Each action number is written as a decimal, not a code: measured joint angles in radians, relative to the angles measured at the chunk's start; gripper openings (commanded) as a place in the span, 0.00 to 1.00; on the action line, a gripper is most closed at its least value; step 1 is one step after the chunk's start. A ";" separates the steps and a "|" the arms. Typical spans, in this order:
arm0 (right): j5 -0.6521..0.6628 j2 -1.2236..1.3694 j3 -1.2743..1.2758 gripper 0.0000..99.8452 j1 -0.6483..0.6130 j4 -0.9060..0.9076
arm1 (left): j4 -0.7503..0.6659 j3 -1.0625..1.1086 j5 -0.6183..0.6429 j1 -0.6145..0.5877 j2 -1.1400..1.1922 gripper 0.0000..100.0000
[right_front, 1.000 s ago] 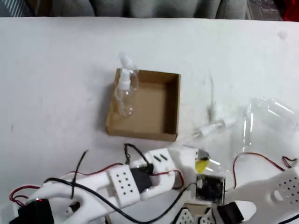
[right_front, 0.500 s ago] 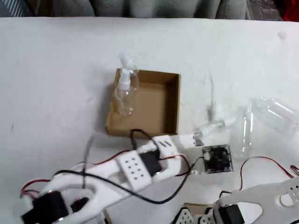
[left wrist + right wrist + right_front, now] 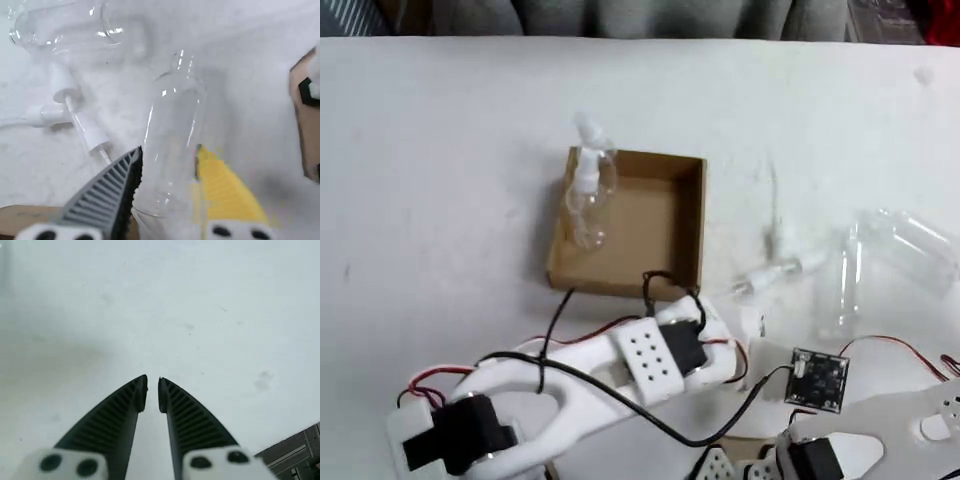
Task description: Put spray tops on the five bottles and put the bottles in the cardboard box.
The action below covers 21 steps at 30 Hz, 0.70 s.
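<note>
My left gripper [image 3: 169, 149] is shut on a clear, topless bottle [image 3: 170, 125], held between its grey and yellow fingers. A loose spray top [image 3: 75, 112] lies on the table just beyond it, with more clear bottles [image 3: 75, 25] farther off. From above, the left arm [image 3: 650, 365] stretches across the table's front, just below the cardboard box [image 3: 625, 285]. Two bottles with spray tops lean at the box's left wall. My right gripper [image 3: 152, 381] is shut over bare white table, with nothing in it.
In the high view a spray top [image 3: 775, 270] lies right of the box, and two clear bottles [image 3: 845, 280] [image 3: 910, 245] lie farther right. The right arm [image 3: 920, 420] sits at the front right corner. Cables trail over the left arm.
The left arm has swung right and up toward the box's front wall, taking its camera board along. The right arm has drawn back slightly toward the front right corner.
</note>
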 measured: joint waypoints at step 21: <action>0.000 0.000 0.000 0.01 -0.002 0.000 | 0.107 -0.342 -0.006 -0.032 0.371 0.30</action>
